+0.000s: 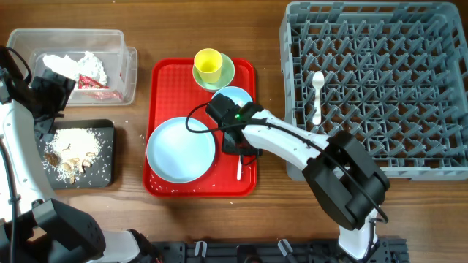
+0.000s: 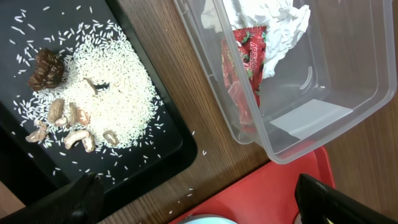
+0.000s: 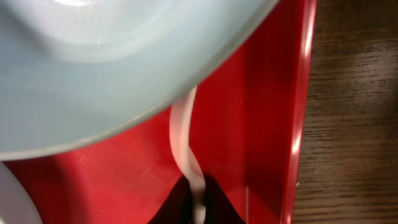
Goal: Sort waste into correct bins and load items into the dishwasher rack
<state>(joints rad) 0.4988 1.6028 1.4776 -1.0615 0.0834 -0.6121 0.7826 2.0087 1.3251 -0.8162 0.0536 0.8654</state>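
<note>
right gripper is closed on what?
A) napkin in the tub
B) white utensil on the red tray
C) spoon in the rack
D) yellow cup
B: the right wrist view shows the right gripper pinched on the handle of a white utensil lying on the red tray.

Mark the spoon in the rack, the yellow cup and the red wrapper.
spoon (image 1: 318, 80), overhead view, on its bowl.
yellow cup (image 1: 208, 64), overhead view, on its inner bottom.
red wrapper (image 2: 249, 59), left wrist view, on its printed face.
</note>
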